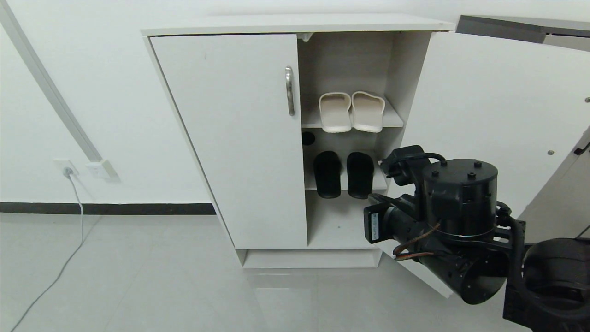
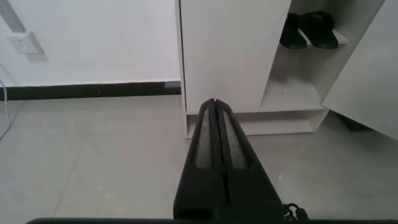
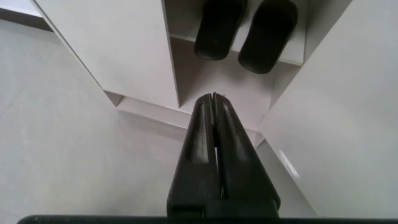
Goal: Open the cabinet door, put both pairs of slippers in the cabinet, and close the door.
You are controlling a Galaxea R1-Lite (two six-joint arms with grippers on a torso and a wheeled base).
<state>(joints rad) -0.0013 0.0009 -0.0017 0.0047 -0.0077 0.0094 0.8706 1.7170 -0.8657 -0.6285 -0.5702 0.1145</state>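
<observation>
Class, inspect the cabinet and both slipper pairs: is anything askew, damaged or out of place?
Nothing stands out: the white slippers sit paired on the upper shelf, the black slippers on the shelf below, and the right door is open.

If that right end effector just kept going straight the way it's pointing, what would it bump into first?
The right end effector would likely enter the white wooden cabinet's lowest compartment and meet its floor or back wall, below the shelf with the black slippers. Depth is unclear.
</observation>
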